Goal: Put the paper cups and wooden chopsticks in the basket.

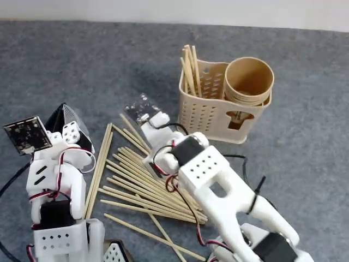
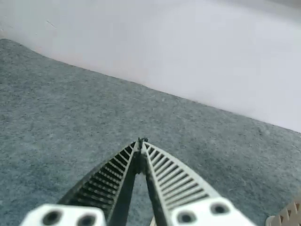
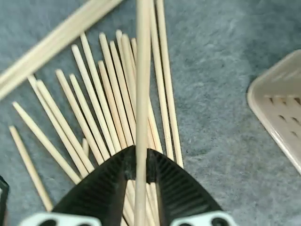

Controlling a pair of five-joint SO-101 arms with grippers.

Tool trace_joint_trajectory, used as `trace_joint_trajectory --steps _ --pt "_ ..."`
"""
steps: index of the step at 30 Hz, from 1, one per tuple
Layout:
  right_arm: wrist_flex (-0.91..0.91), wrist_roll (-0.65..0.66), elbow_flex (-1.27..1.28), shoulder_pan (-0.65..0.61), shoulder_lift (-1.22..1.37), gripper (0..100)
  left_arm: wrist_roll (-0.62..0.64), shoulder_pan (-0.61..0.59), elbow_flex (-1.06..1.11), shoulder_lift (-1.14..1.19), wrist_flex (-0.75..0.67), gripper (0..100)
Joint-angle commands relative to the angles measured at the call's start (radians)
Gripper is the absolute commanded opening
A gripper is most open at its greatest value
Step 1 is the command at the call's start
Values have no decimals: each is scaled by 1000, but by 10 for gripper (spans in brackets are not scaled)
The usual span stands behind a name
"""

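**One stick in the right claw, open mat round the basket**

We see the right gripper [image 3: 141, 153] low over the middle of the table [image 1: 305, 164], its jaws drawn narrow onto a single chopstick [image 3: 142, 70] that runs out ahead of the tips. Beneath it the loose chopsticks [image 1: 136, 183] fan across the grey mat. A few lie on the left just beside the left arm's base, and a few strays lie near the front edge.

The left gripper [image 2: 141, 141] sits at the left, raised and pointed toward the far wall [image 2: 188, 47]. Its jaws are pressed together at the tips with nothing between them.

The basket [image 1: 210, 117] stands upright, far and to the right of the pile, apart from it. Its left compartment holds a bundle of upright chopsticks [image 1: 189, 68], and its right one holds the stacked paper cups [image 1: 249, 81].

We find bare mat on the far left, between the basket and the far edge, and along the whole right side.
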Motion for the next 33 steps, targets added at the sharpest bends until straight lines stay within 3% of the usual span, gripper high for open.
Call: trace_joint_trajectory --steps 1,9,13,22,33 --pt "-4 -91 15 44 -130 5 6 -8 -10 -10 -18 8" --pt "-127 -130 156 120 -403 5 6 -7 -65 1 -6 38" --pt "-217 -130 269 137 -556 5 -71 -7 -203 53 138 38" --pt "-321 -132 429 139 -786 5 -226 -7 -466 367 354 42" --pt "-377 -132 493 165 -863 5 -445 -7 -504 792 460 43"
